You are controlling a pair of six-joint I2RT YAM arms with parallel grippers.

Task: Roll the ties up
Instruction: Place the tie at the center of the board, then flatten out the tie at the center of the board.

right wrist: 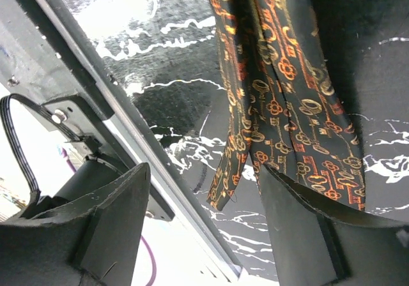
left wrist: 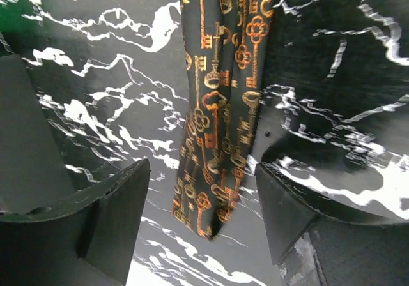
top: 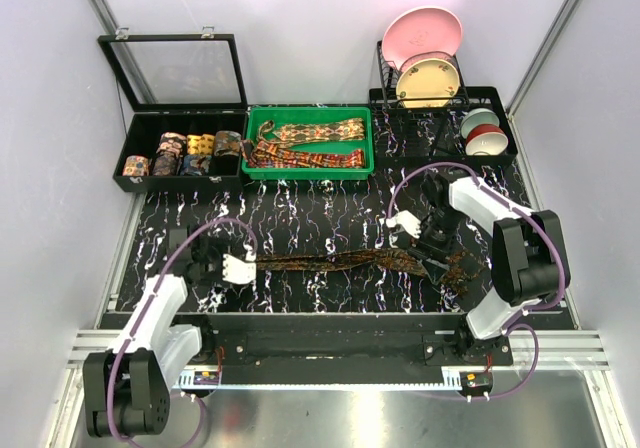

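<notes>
Left gripper (left wrist: 204, 222) and right gripper (right wrist: 204, 228), both apart, flank a flat unrolled tie (top: 340, 260) on the desk (top: 300, 218); coiled ties (top: 185, 153) sit in the box (top: 185, 115) at eleven o'clock, loose ones (top: 310, 143) in the tray (top: 310, 110) at twelve.

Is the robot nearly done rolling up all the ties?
Partly. Several rolled ties sit in the black box. Right now one key-patterned tie lies flat on the table, its ends between the open left gripper and right gripper, neither gripping it. That one needs rolling, and so do the loose ties in the green tray.
</notes>
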